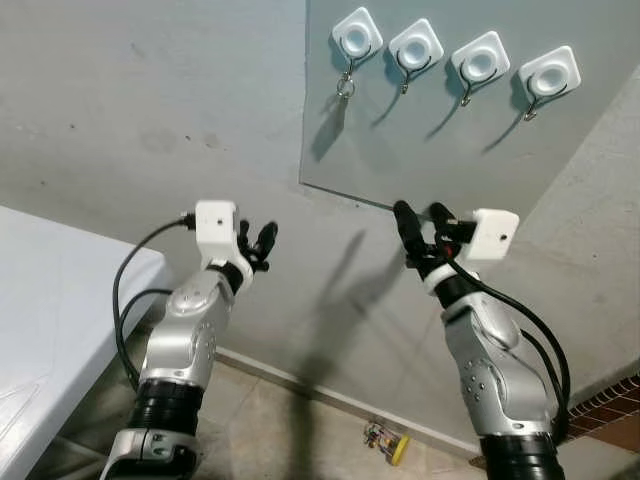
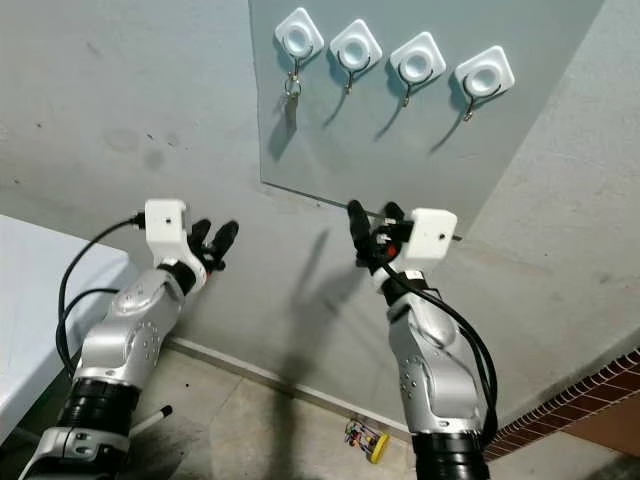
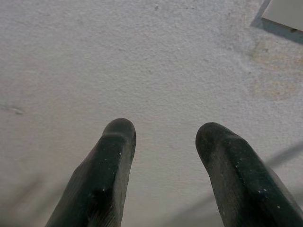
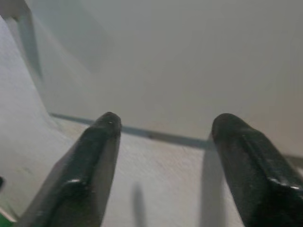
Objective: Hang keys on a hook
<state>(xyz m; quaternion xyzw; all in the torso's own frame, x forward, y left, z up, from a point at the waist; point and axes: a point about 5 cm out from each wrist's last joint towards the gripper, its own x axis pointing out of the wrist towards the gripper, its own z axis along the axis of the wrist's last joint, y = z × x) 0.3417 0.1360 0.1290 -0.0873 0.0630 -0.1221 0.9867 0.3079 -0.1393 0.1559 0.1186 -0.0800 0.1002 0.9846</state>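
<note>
Several white square hooks sit in a row on a grey panel (image 1: 440,150) high on the wall. The keys hang by a small metal ring (image 1: 345,86) from the leftmost hook (image 1: 357,38); the other hooks (image 1: 480,60) carry nothing. A small object with a yellow part lies on the floor at the wall's foot. My left gripper (image 1: 256,233) is raised toward the bare wall, left of the panel, open and empty (image 3: 166,128). My right gripper (image 1: 420,212) is open and empty just under the panel's lower edge (image 4: 167,119).
A white table (image 1: 50,300) stands at my left, close to the left arm. A strip of red brick (image 1: 610,400) runs along the lower right. Tiled floor (image 1: 290,430) lies between my arms.
</note>
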